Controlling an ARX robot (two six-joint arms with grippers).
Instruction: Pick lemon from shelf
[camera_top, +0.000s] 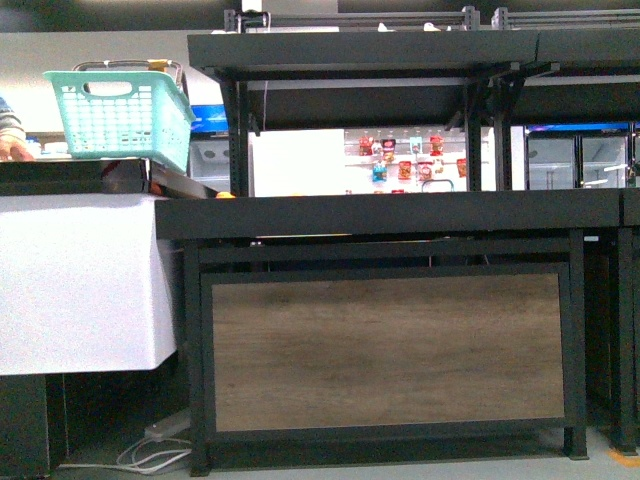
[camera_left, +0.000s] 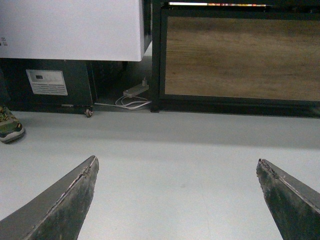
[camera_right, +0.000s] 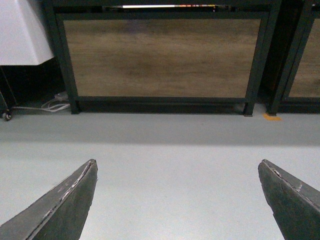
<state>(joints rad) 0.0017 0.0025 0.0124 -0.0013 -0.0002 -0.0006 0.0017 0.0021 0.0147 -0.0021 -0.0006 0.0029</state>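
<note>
Lemon, probably the small yellow-orange sliver (camera_top: 226, 195) just right of the teal plastic lattice basket (camera_top: 120, 115), lies at the left end of the large black metal-framed shelf's (camera_top: 400, 215) middle tier. Left gripper (camera_left: 176, 161) and right gripper (camera_right: 177, 162) both gape wide and empty, low over grey floor (camera_right: 165, 145). Best to raise the left one to tier height first.
</note>
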